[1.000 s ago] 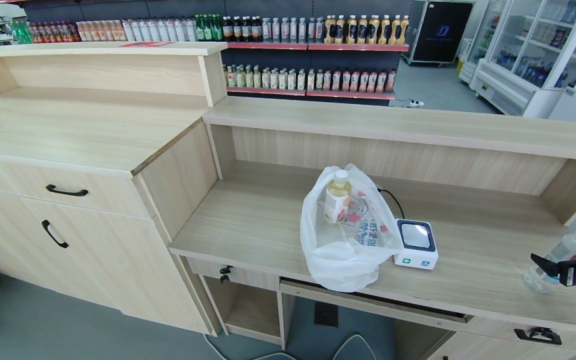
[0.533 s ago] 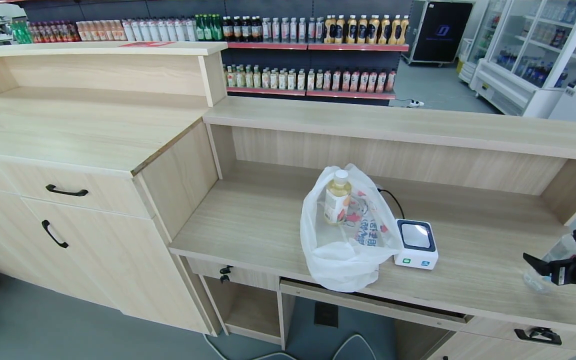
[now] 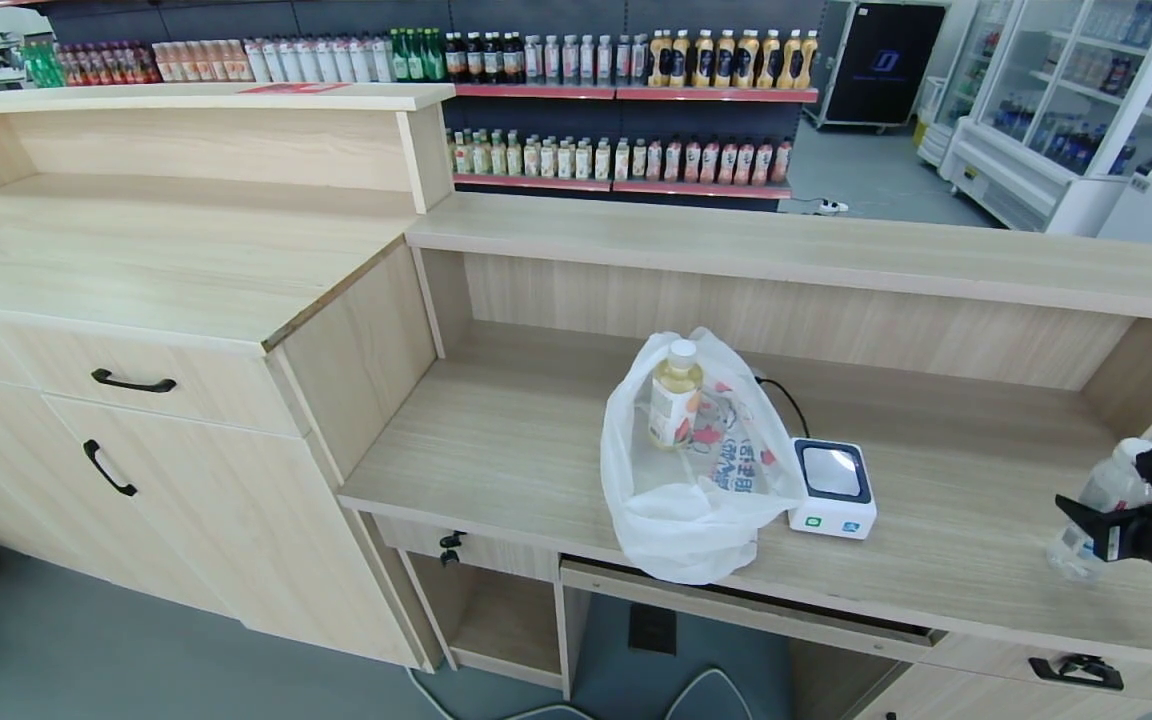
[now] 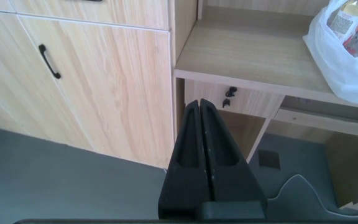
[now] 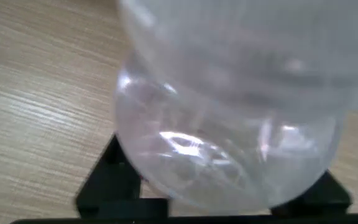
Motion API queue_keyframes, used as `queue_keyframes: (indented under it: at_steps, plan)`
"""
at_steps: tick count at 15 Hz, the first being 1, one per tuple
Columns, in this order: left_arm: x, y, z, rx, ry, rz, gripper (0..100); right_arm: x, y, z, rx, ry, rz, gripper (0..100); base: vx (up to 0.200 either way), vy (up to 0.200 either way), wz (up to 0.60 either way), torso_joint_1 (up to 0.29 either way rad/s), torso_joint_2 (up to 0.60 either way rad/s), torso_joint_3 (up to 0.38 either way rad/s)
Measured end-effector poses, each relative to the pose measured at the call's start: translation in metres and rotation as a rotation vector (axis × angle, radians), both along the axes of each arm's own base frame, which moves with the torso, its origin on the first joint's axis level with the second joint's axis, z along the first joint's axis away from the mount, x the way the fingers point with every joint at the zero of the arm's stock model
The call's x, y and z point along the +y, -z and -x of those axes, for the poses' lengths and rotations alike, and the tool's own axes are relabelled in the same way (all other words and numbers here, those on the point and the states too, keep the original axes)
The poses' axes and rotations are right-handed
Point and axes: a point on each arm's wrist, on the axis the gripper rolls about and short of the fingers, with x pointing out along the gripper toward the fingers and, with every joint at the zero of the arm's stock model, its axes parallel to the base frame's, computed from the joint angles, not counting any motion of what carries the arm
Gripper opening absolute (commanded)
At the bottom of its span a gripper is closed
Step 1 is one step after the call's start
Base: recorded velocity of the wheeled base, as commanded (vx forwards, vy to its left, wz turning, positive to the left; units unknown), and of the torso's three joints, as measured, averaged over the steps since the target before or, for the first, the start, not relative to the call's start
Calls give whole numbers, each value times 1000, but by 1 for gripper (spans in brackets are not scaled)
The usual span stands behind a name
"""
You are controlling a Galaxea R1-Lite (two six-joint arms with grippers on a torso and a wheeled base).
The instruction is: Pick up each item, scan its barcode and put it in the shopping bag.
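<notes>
at the right end of the counter (image 3: 946, 470), my right claw (image 3: 1126, 515) is closing around a clear bottle (image 3: 1108, 487), tilted over the wood, well apart from the scanner (image 3: 833, 487) and shopping bag (image 3: 681, 510). my left claw (image 4: 199, 104) hangs pressed closed, empty.

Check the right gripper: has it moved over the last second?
Yes. The right gripper, closing on the clear bottle, has shifted slightly toward the scanner, tipping the bottle more upright.
</notes>
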Motion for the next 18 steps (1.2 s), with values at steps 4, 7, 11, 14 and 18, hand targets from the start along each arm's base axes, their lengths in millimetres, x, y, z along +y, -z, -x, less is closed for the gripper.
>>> queue_keyframes:
  at_steps: [4,7,11,14,18]
  plan:
    - [0,0,0,0,1,0,0,-2,0,-2,-5,2,5,0,0,0,0,0,0,0]
    - [0,0,0,0,0,0,0,-2,0,-3,-4,13,8,0,0,0,0,0,0,0]
    - [0,0,0,0,1,0,0,-1,-4,-8,-9,75,-24,0,0,0,0,0,0,0]
    - [0,0,0,0,0,0,0,9,-17,-14,-20,140,-165,0,0,0,0,0,0,0]
    - [0,0,0,0,0,0,0,42,-66,-18,4,126,-366,0,0,0,0,0,0,0]
